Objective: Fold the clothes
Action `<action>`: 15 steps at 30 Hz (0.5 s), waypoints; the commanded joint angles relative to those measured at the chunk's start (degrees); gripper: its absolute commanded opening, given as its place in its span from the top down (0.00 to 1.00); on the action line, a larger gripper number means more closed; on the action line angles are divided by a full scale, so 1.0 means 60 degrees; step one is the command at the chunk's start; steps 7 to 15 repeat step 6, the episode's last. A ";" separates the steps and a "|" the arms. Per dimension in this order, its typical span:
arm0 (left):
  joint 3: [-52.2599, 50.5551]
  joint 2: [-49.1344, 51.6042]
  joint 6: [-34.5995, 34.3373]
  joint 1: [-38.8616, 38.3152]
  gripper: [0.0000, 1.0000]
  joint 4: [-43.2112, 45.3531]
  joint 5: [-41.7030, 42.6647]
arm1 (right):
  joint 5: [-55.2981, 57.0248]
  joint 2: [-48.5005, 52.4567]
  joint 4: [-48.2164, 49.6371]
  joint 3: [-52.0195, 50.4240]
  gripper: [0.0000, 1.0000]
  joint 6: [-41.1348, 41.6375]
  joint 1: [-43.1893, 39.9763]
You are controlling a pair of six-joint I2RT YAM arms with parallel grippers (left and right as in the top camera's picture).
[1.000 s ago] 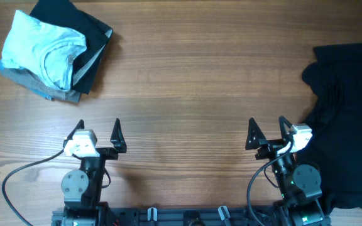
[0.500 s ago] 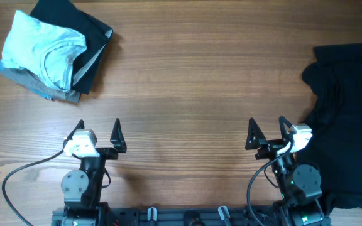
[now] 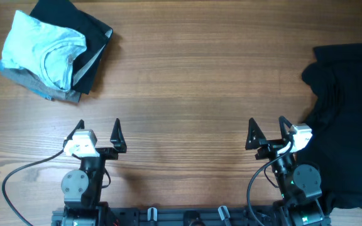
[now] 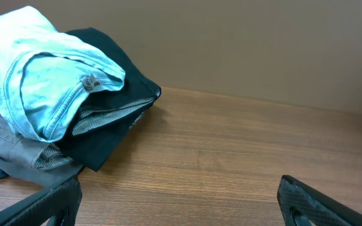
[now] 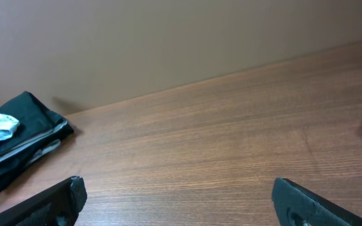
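A stack of folded clothes sits at the far left: a pale light-blue denim garment (image 3: 43,45) on top of a black garment (image 3: 83,28) and a grey one (image 3: 39,86). The stack also shows in the left wrist view (image 4: 49,81) and, small, in the right wrist view (image 5: 17,141). A crumpled black garment (image 3: 347,119) lies unfolded at the right edge. My left gripper (image 3: 97,132) is open and empty near the front edge. My right gripper (image 3: 268,130) is open and empty, just left of the black garment.
The wooden table (image 3: 187,94) spans the view, with a plain wall behind it (image 5: 168,37). A black cable (image 3: 17,176) curls from the left arm's base at the front left.
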 commanded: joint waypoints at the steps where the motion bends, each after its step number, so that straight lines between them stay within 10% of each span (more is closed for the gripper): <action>1: -0.0044 -0.0073 -0.0095 0.0055 0.00 -0.0011 0.0113 | 0.0164 0.0015 0.0051 -0.0058 0.00 0.0066 -0.0047; 15: -0.0044 -0.0073 -0.0095 0.0055 0.00 -0.0011 0.0113 | 0.0164 0.0018 0.0051 -0.0058 0.00 0.0066 -0.0047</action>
